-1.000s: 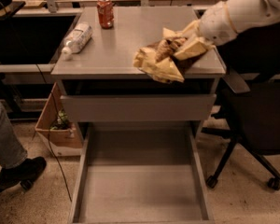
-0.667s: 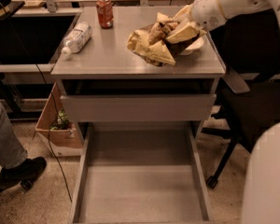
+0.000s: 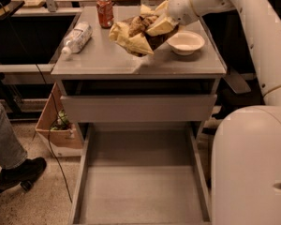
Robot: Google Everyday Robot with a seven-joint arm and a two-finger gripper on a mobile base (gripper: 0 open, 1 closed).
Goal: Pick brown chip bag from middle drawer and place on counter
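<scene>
The brown chip bag [image 3: 136, 33], crumpled with pale yellow ends, hangs tilted just above the counter [image 3: 107, 60] near its middle back. My gripper [image 3: 162, 25] is shut on the bag's right end; my white arm reaches in from the upper right. The middle drawer [image 3: 140, 186] is pulled out wide below, its flat floor bare.
A white bowl [image 3: 186, 42] sits on the counter right of the bag. A red can [image 3: 104, 11] stands at the back and a clear bottle [image 3: 77, 37] lies at the left. A drawer with a tall front panel [image 3: 138, 108] is slightly open. A cardboard box [image 3: 58, 128] and a person's leg [image 3: 7, 149] are at the left.
My arm has carried the bag left and toward the back of the counter, from the right front edge to near the middle. The bowl now shows.
</scene>
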